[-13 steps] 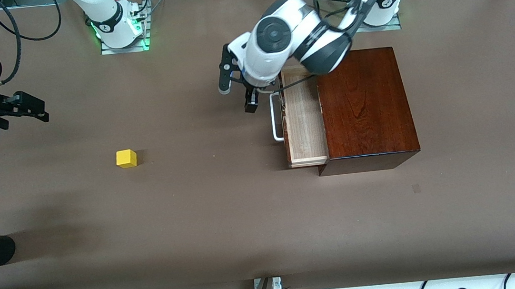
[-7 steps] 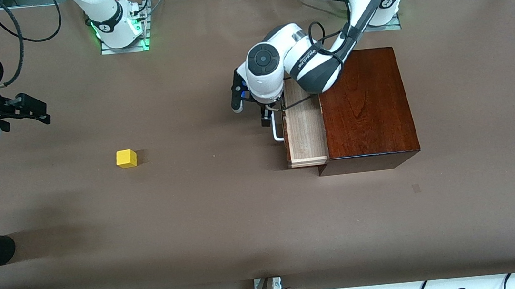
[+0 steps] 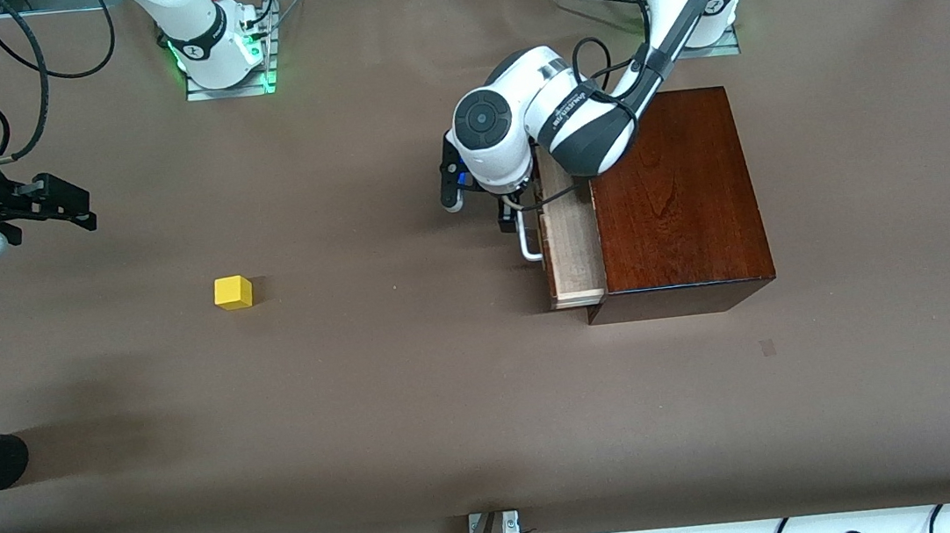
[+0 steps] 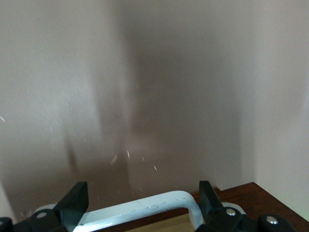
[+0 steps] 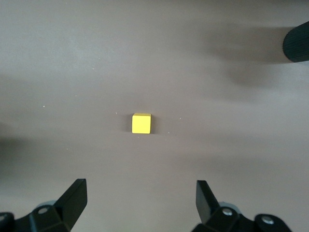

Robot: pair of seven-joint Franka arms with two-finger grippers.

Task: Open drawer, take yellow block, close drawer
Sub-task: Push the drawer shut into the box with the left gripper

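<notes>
In the left wrist view alone, open left pincer astride white handle.

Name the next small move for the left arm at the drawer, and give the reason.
Probably keep pushing the drawer shut. The left gripper, fingers open, is at the white U-shaped handle, and a strip of the shallow pale-wood tray sticks out of the glossy dark mahogany box. The small yellow cube already sits on the brown table toward the right arm's end, with the open right gripper waiting above the table.

Left gripper sits at the drawer handle; the yellow block lies well apart from it.
</notes>
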